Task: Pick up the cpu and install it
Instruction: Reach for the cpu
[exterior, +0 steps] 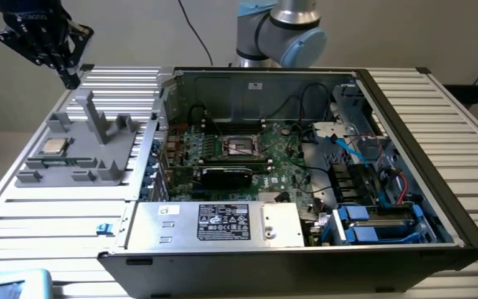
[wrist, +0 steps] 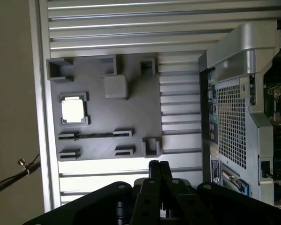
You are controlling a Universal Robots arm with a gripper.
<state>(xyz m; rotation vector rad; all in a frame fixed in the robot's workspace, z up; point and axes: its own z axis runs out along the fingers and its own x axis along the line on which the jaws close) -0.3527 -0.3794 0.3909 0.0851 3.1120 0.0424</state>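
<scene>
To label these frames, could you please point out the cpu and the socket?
cpu (exterior: 54, 146): exterior view, centre of its metal top.
socket (exterior: 241, 146): exterior view, middle of its framed square.

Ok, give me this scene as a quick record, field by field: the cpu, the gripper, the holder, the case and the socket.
cpu: lying flat in a recess of the gray holder, metal top up, untouched
gripper: raised clear of the holder, beyond its far end, fingers together, holding nothing
gray holder: on the slatted table, at the exterior view's left of the case
case: open on top, motherboard exposed
socket: dark square with a metal frame, near the middle of the motherboard
task state: cpu not yet picked up
</scene>
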